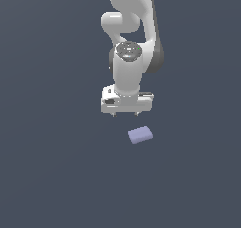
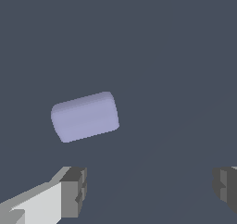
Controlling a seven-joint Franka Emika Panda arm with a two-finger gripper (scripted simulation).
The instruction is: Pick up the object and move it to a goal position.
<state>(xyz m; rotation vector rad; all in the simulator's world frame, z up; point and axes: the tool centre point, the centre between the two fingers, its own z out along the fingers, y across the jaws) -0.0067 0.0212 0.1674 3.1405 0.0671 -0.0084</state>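
Note:
The object (image 1: 140, 135) is a small flat lavender-blue block lying on the dark grey floor, slightly toward the exterior view's right of the arm. My white gripper (image 1: 125, 114) hangs above and behind it, pointing down, with its short fingertips spread wide. In the wrist view the block (image 2: 84, 116) lies tilted, apart from both fingers. One finger (image 2: 74, 190) and the other finger (image 2: 227, 188) stand far apart, and the gripper (image 2: 150, 190) is open with nothing between them.
The white arm (image 1: 129, 43) rises behind the gripper toward the top of the exterior view. A plain dark grey floor (image 1: 56, 166) lies all around.

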